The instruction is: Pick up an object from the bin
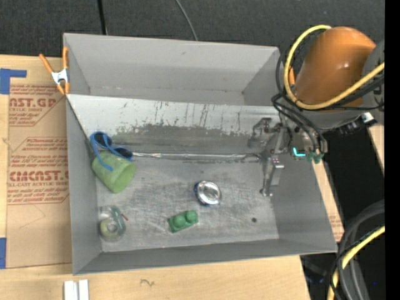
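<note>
My gripper [269, 189] hangs at the right side of the bin, its thin metal fingers spread wide apart just above the floor, with nothing seen between them. Nearest to it, to the left, a small shiny round metal piece [208, 192] lies on the bin floor. Further left and nearer the front lies a small green toy block [182, 221].
A light green cup [115, 171] lies on its side at the left wall, with a blue looped piece [103, 144] just behind it. A clear round lid-like thing [112, 224] sits in the front left corner. The arm's orange cover and cables stand over the right rim.
</note>
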